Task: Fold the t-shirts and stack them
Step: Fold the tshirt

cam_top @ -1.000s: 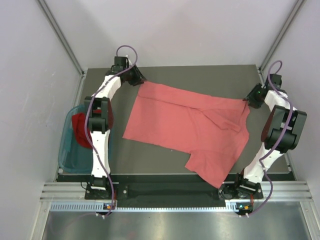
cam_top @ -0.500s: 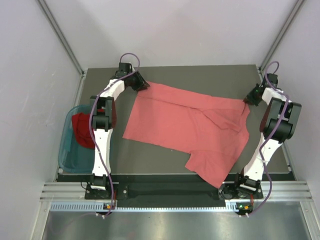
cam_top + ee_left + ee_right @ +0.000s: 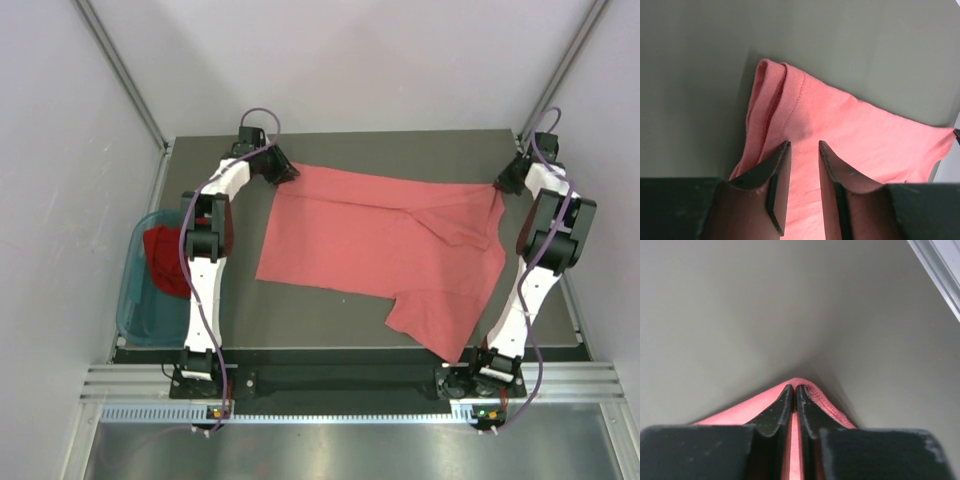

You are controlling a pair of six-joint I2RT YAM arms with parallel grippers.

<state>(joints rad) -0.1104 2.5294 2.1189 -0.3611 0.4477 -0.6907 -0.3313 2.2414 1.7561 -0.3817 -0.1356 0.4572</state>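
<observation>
A salmon-pink t-shirt [image 3: 380, 240] lies spread over the dark table, its far edge pulled straight between my two grippers. My left gripper [image 3: 288, 172] is at the shirt's far left corner. In the left wrist view its jaws [image 3: 803, 145] stand a little apart with pink cloth [image 3: 840, 130] filling the gap and a folded hem beyond the tips. My right gripper [image 3: 500, 187] holds the far right corner. In the right wrist view it [image 3: 794, 386] is pressed shut on the pink hem [image 3: 740, 412]. A deep red t-shirt [image 3: 165, 262] lies bunched in the basket.
A teal plastic basket [image 3: 130, 300] sits on the table at its left edge beside the left arm. Grey enclosure walls and metal posts stand close behind both grippers. The shirt's lower sleeve [image 3: 440, 325] reaches towards the right arm's base [image 3: 480, 375].
The right gripper closed on the shirt's far right corner and moved farther back and right. The shirt slid right and its far edge drew straight. The left gripper moved down.
</observation>
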